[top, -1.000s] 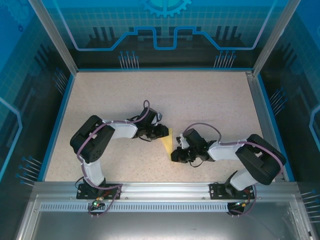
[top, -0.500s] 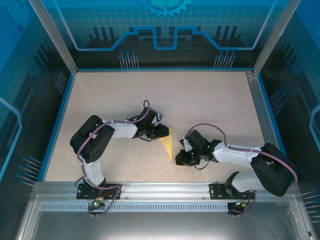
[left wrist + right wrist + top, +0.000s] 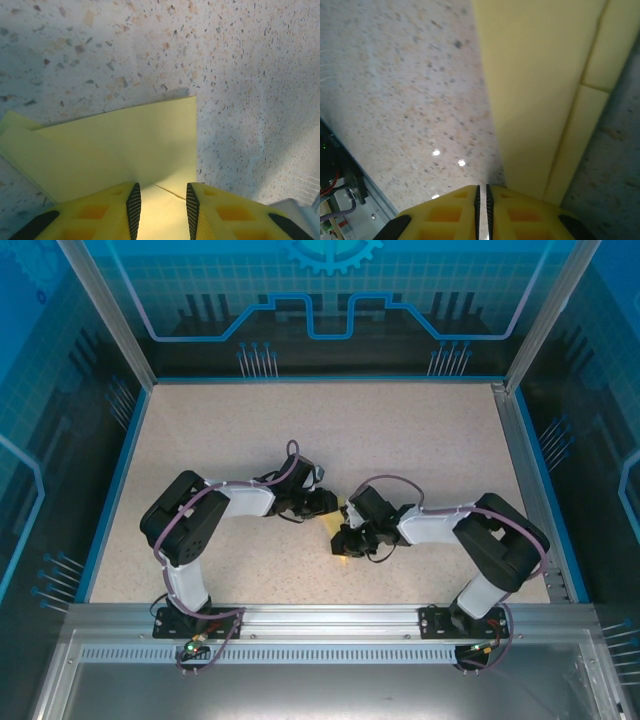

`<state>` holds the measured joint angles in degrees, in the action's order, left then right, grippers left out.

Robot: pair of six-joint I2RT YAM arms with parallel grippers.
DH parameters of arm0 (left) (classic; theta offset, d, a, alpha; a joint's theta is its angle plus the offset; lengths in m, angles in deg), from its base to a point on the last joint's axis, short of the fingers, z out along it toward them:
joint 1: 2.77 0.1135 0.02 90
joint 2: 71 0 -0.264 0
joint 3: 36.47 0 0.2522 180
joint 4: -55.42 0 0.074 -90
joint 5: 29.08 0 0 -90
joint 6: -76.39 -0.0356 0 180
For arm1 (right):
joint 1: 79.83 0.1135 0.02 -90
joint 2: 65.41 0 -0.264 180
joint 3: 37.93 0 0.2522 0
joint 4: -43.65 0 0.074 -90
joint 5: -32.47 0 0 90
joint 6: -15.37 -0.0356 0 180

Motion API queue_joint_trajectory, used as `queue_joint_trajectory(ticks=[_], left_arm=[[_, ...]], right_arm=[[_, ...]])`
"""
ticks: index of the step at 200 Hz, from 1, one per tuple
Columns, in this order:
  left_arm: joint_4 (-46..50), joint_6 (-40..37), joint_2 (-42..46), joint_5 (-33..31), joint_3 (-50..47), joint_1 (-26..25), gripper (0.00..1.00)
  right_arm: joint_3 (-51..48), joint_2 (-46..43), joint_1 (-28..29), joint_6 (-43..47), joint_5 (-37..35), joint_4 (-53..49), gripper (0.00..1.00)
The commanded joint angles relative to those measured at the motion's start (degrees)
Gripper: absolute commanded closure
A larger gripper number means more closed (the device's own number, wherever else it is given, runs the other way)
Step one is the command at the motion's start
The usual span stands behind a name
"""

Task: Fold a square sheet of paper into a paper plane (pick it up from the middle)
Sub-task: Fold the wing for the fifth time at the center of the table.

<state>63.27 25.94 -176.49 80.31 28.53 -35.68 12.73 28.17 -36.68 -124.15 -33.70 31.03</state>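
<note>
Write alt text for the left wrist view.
Layers of folded yellow paper lie overlapping on a speckled table. At the bottom edge, the left claw shows two yellow, black-padded fingers standing apart, with paper visible between them.

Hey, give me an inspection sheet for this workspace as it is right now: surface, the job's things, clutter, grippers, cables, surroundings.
Surface: speckled beige table, no spills seen.
Job's things: yellow paper, partly folded with layered edges, lying on the table between the two grippers.
Clutter: nothing seen.
Grippers: left gripper, jaws apart over the paper. Right gripper, jaws almost together at the paper's edge; whether it pinches the paper cannot be told.
Cables: purple cables loop along both arms.
Surroundings: blue panel walls on three sides, metal rail at the near edge.
</note>
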Motion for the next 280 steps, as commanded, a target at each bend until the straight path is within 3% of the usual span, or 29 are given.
queue_joint_trajectory(ticks=[1,75,101,117,164,220,280], left_arm=[[4.1,0.4,-4.3,-3.9,-1.6,-0.3,0.66],[4.9,0.2,-3.9,-4.3,-1.4,-0.4,0.65],[4.9,-0.2,-3.7,-4.2,-1.6,-0.4,0.65],[4.7,-0.2,-3.6,-4.2,-1.6,-0.4,0.65],[4.1,0.4,-3.7,-3.5,-1.4,-0.4,0.64],[3.7,0.5,-4.1,-3.2,-1.5,-0.4,0.64],[3.9,-0.1,-3.8,-3.1,-1.3,-0.4,0.63]], right_arm=[[-3.6,-0.6,0.3,-0.8,2.3,0.5,0.85],[-12.2,-5.1,1.8,-1.8,3.3,1.5,0.84],[-10.9,-7.4,1.7,-1.8,2.5,-0.2,0.84],[-9.1,-9.8,1.6,-2.9,-1.5,-2.0,0.84],[-3.9,-13.9,0.9,-4.3,-4.0,1.7,0.83],[0.9,-4.2,-0.8,-4.7,-4.3,3.1,0.85],[-4.0,0.4,-1.1,-3.3,-2.0,3.1,0.87]])
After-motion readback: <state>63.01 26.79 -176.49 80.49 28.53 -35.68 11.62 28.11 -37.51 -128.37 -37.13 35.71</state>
